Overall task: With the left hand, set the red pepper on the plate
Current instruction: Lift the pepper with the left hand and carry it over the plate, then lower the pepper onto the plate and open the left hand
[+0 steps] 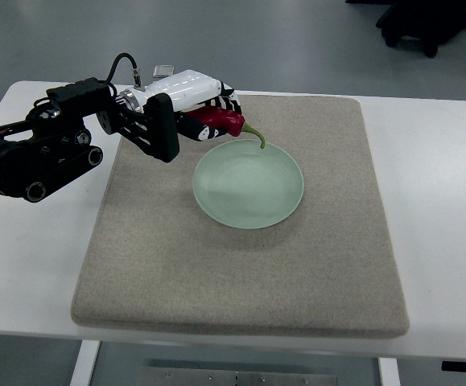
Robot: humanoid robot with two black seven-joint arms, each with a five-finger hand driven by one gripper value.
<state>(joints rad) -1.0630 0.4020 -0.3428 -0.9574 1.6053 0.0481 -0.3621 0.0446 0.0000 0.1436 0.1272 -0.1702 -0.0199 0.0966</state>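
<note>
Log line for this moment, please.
left hand: shut on red pepper | pepper: at plate far-left rim, not placed | right: unseen

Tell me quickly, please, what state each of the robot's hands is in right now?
Left hand: closed on the red pepper, held at the far-left rim of the plate.
Right hand: not in view.
</note>
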